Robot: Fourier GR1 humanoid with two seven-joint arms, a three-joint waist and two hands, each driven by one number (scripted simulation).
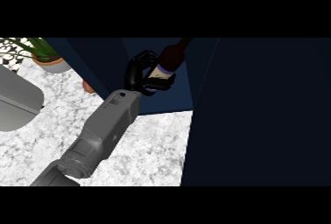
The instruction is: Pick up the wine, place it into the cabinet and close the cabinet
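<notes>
The wine bottle (169,59) is dark with a pale label and leans with its neck up and to the right. It is inside the opening of the dark blue cabinet (174,99). My left hand (137,72) is shut on the bottle's lower body from the left, fingers curled round it. The grey forearm runs up to it from the lower left edge. The bottle's base is hidden behind the hand. The cabinet's door (258,113) stands open and fills the right side of the view. My right hand does not show.
A potted plant (50,63) stands at the back left on the speckled counter (155,144). A large grey rounded object (16,105) sits at the left edge. A small orange thing (89,87) peeks out beside the cabinet's left wall.
</notes>
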